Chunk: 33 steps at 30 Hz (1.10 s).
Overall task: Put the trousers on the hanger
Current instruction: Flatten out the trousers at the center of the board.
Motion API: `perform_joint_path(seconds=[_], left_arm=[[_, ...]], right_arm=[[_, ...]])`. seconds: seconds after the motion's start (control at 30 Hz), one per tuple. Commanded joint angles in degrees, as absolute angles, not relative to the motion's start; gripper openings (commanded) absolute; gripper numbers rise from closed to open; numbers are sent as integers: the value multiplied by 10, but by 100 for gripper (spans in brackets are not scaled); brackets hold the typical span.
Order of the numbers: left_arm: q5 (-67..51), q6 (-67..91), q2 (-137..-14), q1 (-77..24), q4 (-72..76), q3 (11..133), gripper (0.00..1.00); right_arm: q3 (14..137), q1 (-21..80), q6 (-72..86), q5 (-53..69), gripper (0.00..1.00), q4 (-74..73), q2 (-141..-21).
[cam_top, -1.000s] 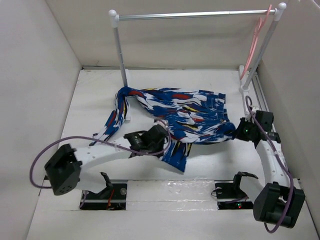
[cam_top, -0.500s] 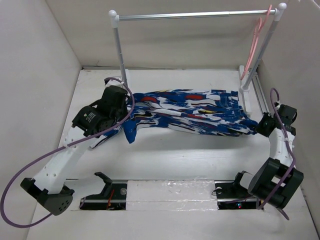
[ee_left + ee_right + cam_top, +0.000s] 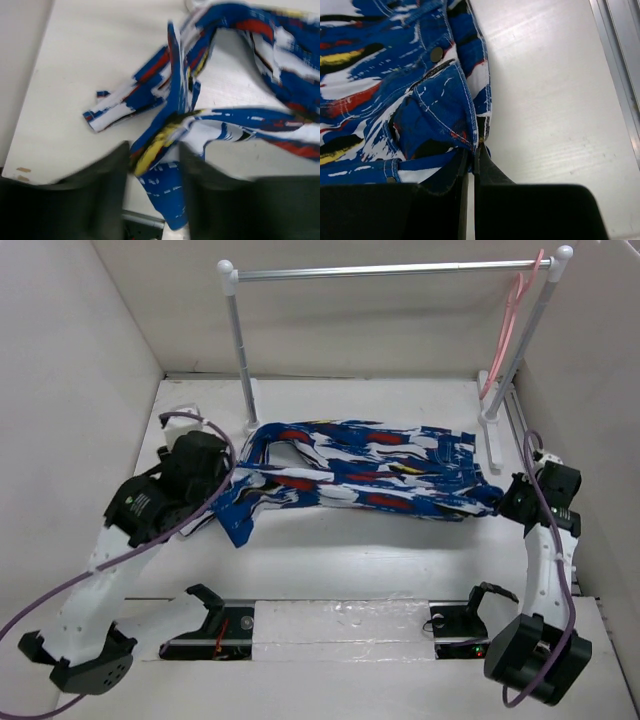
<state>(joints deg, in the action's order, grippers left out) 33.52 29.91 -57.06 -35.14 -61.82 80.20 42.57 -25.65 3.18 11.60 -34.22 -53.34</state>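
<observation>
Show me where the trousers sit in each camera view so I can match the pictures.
Top external: the trousers stretch across mid-table, between the left hand and the right hand.
Left wrist: the trousers fill upper centre and right, bunched between the fingers.
Right wrist: the trousers fill upper left, pinched at the fingertips.
Shared landmark: the white table, in all three.

The trousers stretched left to right over the table
left gripper has the left end, right gripper the right end. The rail stands behind them, hanger hooked on its right end.
</observation>
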Motion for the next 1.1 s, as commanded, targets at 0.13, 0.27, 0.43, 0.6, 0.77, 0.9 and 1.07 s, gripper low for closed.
perform_joint_path(seconds=[0.13, 0.27, 0.43, 0.6, 0.77, 0.9, 1.07], left_arm=[[471, 386, -463, -347, -626, 857, 73], [456, 369, -431, -347, -558, 816, 66], [397, 300, -490, -347, -418, 767, 68], [316, 301, -633, -342, -302, 702, 78], [225, 294, -742, -245, -256, 717, 81], [99, 271, -778, -125, -222, 681, 84], [98, 267, -778, -117, -203, 635, 87]], right_arm=[[460, -254, 7, 11, 0, -388, -552], [469, -242, -19, 40, 0, -401, -565], [467, -212, -40, 97, 59, -413, -575], [582, -218, -51, 70, 73, -389, -651], [573, -225, -12, 228, 79, -192, -793], [587, -225, -5, 265, 84, -124, -916], [599, -237, -1, 294, 87, -87, -981]])
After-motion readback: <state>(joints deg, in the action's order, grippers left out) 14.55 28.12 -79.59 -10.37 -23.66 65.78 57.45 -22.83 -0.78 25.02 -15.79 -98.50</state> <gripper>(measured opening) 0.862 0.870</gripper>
